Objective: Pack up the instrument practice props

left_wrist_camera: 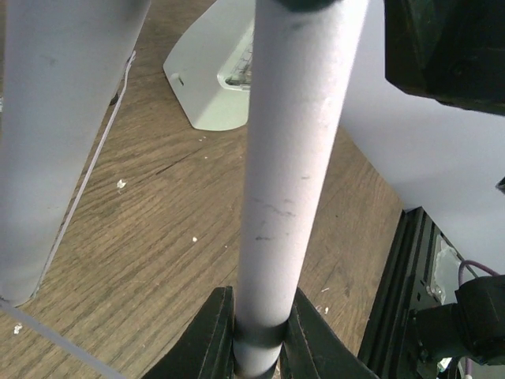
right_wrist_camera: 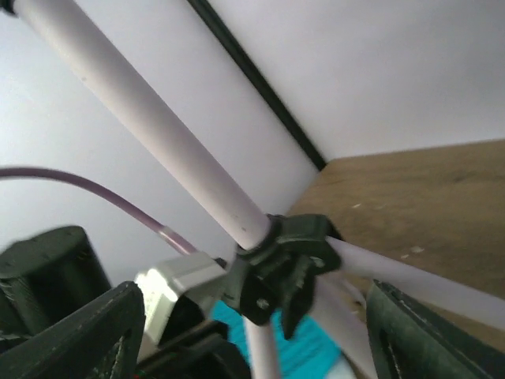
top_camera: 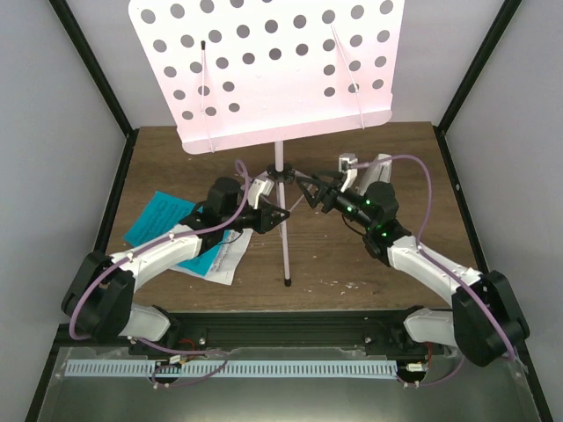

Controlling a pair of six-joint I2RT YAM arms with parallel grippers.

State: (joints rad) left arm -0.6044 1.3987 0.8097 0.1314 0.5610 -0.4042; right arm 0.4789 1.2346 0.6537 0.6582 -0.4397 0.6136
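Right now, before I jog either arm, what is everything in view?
stand: 1, pale pink, back centre of the table, perforated desk up, tripod legs spread
metronome: 1, white, on the table beyond the stand's tubes
booklet: 1, teal cover with white pages, flat at left, partly under the left arm
table: 1, brown wood, under everything
left gripper: 1, black, shut on the stand's near leg
right gripper: 1, black, open, fingers either side of the tripod hub
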